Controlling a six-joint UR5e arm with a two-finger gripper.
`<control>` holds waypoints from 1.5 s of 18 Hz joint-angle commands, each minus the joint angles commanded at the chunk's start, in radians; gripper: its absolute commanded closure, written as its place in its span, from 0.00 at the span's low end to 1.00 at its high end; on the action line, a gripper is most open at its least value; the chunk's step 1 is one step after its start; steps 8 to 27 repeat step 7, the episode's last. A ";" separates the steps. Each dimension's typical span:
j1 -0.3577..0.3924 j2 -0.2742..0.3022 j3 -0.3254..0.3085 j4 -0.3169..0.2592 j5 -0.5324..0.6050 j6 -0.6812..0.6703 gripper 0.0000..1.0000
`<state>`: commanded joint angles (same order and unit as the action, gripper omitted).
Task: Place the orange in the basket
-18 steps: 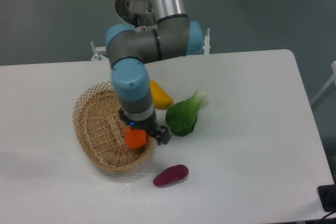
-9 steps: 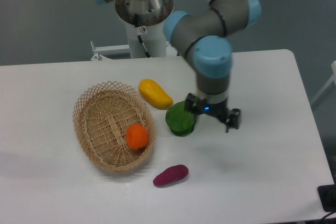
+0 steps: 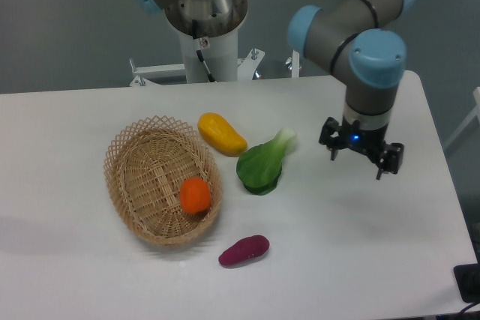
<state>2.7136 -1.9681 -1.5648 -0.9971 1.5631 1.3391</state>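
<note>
The orange (image 3: 195, 195) lies inside the basket (image 3: 124, 157), against its right wall. Just outside sit a yellow fruit (image 3: 221, 133), a leafy green (image 3: 264, 164) and a purple vegetable (image 3: 244, 250). Well to the right, the gripper (image 3: 361, 157) hangs above the table (image 3: 360, 252), fingers apparently apart and empty.

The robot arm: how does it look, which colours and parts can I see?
The arm has grey cylindrical links with light blue round joint caps and a silver tube section. The gripper is black, two-fingered, with a small blue light. A thin cable runs down the white base column.
</note>
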 joint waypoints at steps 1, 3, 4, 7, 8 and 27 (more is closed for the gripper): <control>0.000 -0.002 0.000 0.002 0.000 0.002 0.00; 0.000 -0.002 -0.001 0.002 0.000 0.002 0.00; 0.000 -0.003 -0.001 0.002 0.000 0.000 0.00; 0.000 -0.002 -0.005 0.002 0.000 0.000 0.00; 0.000 -0.002 -0.005 0.002 0.000 0.000 0.00; 0.000 -0.002 -0.005 0.002 0.000 0.000 0.00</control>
